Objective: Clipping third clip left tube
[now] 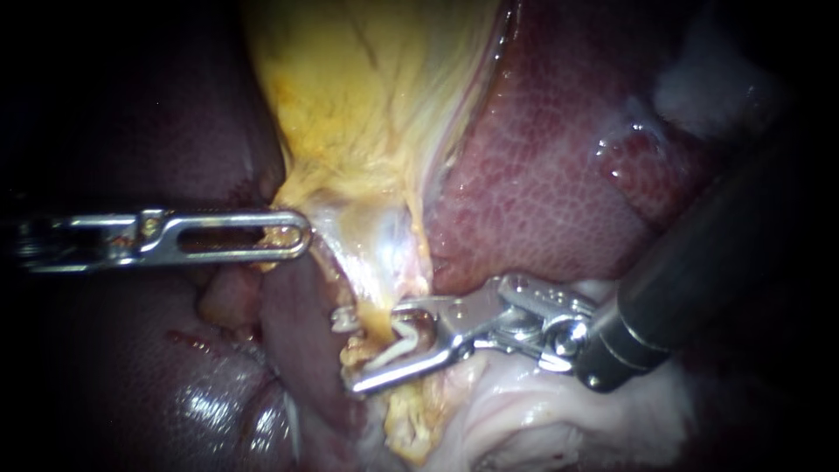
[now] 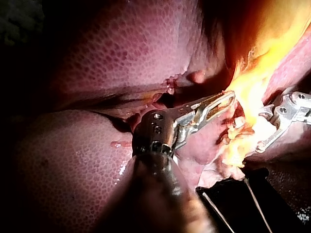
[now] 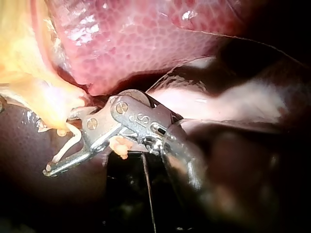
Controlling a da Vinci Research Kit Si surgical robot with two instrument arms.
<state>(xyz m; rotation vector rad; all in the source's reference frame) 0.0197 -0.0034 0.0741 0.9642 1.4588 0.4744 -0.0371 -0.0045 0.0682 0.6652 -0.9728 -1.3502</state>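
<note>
The yellow gallbladder (image 1: 367, 105) narrows downward into a thin yellowish tube (image 1: 377, 322). My left instrument (image 1: 301, 236) comes in level from the left, and its slotted jaws are shut on the gallbladder's lower edge (image 2: 238, 92). My right instrument (image 1: 374, 345) comes in from the right. Its jaws stand wide apart astride the tube, with a white clip (image 1: 400, 343) curved between them. In the right wrist view the clip (image 3: 65, 143) runs along the lower jaw, and yellow tissue hides the upper jaw's tip. In the endoscope view that tip shows behind the tube, just to the left.
Red, mottled liver (image 1: 559, 175) fills the upper right, and a darker lobe (image 1: 218, 411) lies at the lower left. Pale whitish tissue (image 1: 524, 419) lies under the right instrument's shaft. A dark gap with thin wires (image 3: 146, 184) shows below the tissue.
</note>
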